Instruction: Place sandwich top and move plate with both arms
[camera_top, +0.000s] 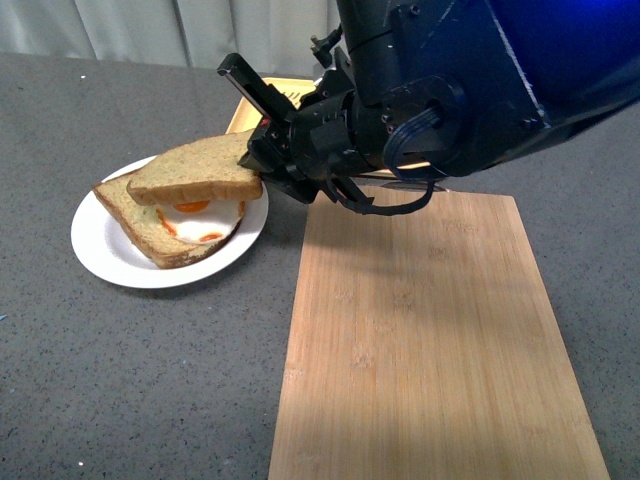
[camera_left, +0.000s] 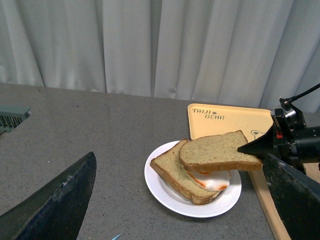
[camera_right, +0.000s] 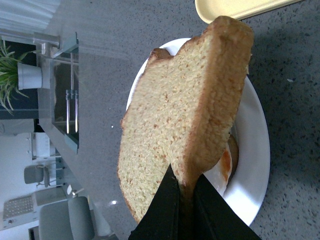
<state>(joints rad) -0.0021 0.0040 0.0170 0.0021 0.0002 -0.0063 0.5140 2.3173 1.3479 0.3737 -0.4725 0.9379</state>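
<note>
The white plate (camera_top: 105, 255) sits on the grey table at the left and bears a bread slice with a fried egg (camera_top: 200, 220). My right gripper (camera_top: 258, 155) is shut on the sandwich top (camera_top: 195, 170), pinching its right edge and holding it flat just above the egg slice. In the right wrist view the two black fingers (camera_right: 162, 210) clamp the slice (camera_right: 185, 120) over the plate (camera_right: 252, 160). My left gripper (camera_left: 180, 220) is open and empty, well back from the plate (camera_left: 170, 192); the sandwich top (camera_left: 217, 150) shows beyond it.
A bamboo cutting board (camera_top: 430, 340) lies right of the plate. A yellow tray with a bear drawing (camera_left: 225, 120) lies behind the plate, partly hidden by my right arm in the front view. Grey curtains hang at the back.
</note>
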